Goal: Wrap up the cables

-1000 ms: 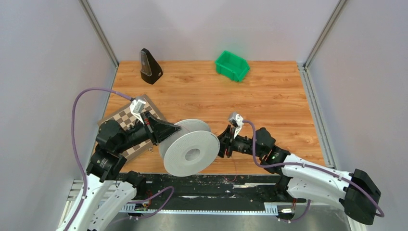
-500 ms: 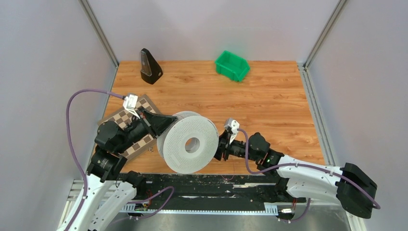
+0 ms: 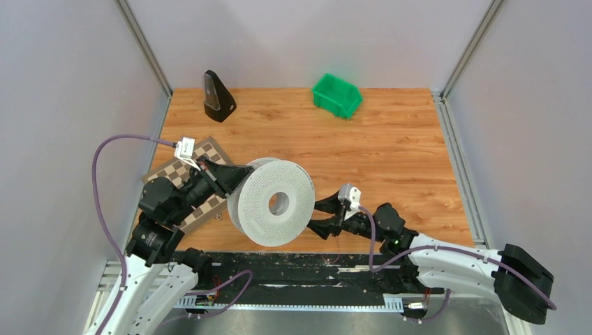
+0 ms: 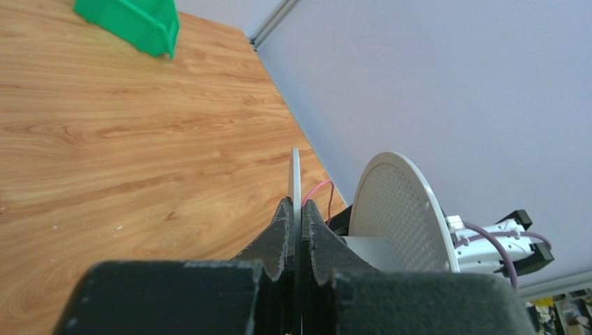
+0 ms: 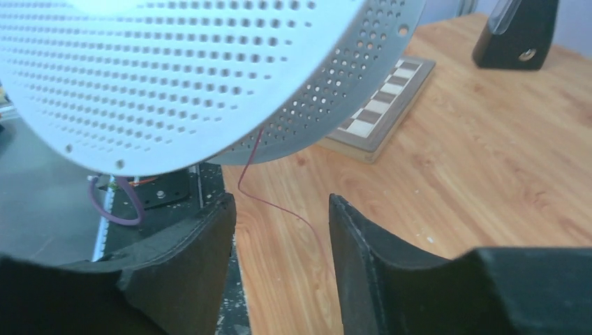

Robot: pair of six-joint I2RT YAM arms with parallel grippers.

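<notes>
The grey reel (image 3: 271, 202) is held in the air above the table's front, its perforated disc with the centre hole facing up and toward me. My left gripper (image 3: 237, 180) is shut on the edge of the reel's far disc (image 4: 295, 183); the near disc (image 4: 401, 209) shows to the right. A hair-thin reddish cable (image 5: 276, 202) hangs from the reel (image 5: 209, 70) to the table and runs between my right gripper's fingers. My right gripper (image 3: 314, 216) is open, just right of the reel and apart from it, holding nothing (image 5: 279, 216). The strand also shows in the left wrist view (image 4: 320, 190).
A chessboard (image 3: 183, 174) lies under the left arm, also seen in the right wrist view (image 5: 380, 118). A black wedge-shaped object (image 3: 218, 96) stands at the back left. A green bin (image 3: 336, 95) sits at the back centre. The black base rail (image 3: 300, 269) runs along the front edge.
The reel has tipped further upright and shifted slightly toward the back with the left gripper. The right gripper has opened its jaws wider.
</notes>
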